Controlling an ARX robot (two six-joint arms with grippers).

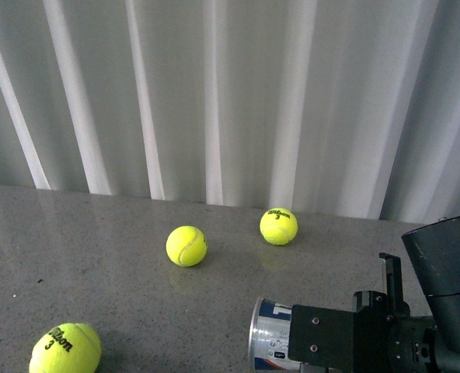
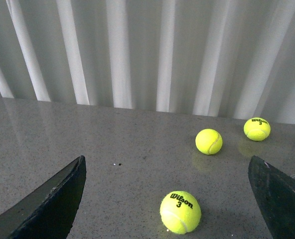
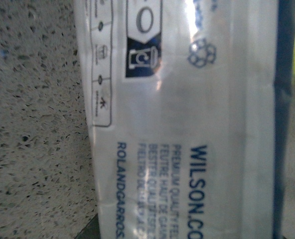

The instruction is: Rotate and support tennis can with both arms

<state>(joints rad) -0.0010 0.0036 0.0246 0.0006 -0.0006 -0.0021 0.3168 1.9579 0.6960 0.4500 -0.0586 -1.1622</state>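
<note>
The tennis can [image 1: 272,336] lies on its side at the grey table's [image 1: 98,256] near right (its label fills the right wrist view); the right arm [image 1: 343,342] covers it, grip impossible to tell; the left gripper [image 2: 166,163] hangs spread wide, empty; three yellow balls [image 1: 186,245] lie scattered.

We see a grey speckled table [image 1: 98,256]. On it sit a near ball [image 1: 65,349], a middle ball [image 1: 186,245] and a far ball [image 1: 279,226], well apart. The tennis can [image 1: 270,330] lies sideways at right.

tennis can [image 3: 187,149]: WILSON.CO; ROLANDGARROS; PREMIUM QUALITY | nearest ball [image 2: 180,212]: Wilson 3
</note>
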